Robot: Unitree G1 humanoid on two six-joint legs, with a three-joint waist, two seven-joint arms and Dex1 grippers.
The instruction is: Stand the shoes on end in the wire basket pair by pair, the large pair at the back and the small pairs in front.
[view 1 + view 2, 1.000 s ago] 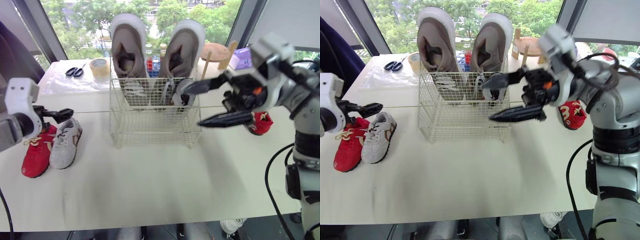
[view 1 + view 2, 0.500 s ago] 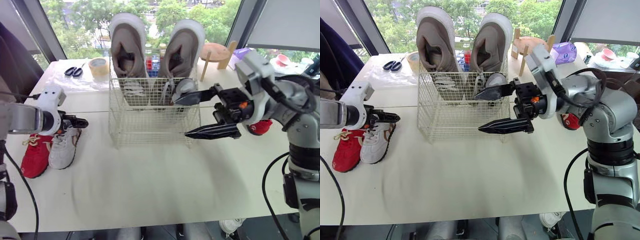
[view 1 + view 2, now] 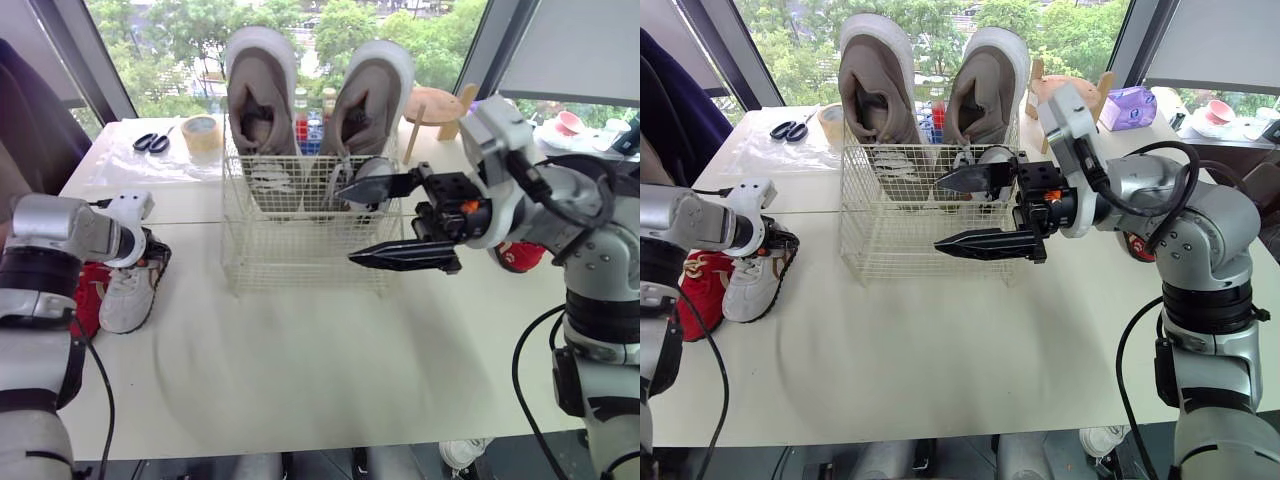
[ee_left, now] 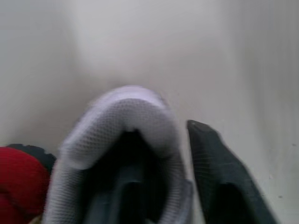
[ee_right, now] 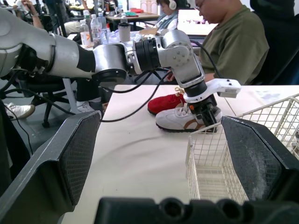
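1. The left gripper [image 3: 150,250] sits at the heel of the small white low sneaker with brown trim [image 3: 125,295]. Its fingers [image 4: 219,177] stand parted. One is outside the padded heel collar, just beside it, and the other appears to be inside the shoe opening. No firm clamp is evident.
2. The small red lace-up sneaker [image 3: 698,295] lies just beside the white sneaker, on the side away from the outer finger.
3. The right gripper [image 3: 937,215] hangs with its fingers spread wide, holding nothing. The white wire basket [image 3: 300,260] lies just beyond its fingertips. The large taupe pair of shoes [image 3: 258,100] stands on end at the back of the basket.
4. The step in hand is judged to be gripping the white sneaker. The fingers should close on the collar wall, seated deep, so the shoe cannot pivot when lifted.
5. The lift should go straight up, clear of the red sneaker. The shoe should be turned on end before it enters the front of the basket.
6. The right fingers should stay clear of the basket opening during delivery.
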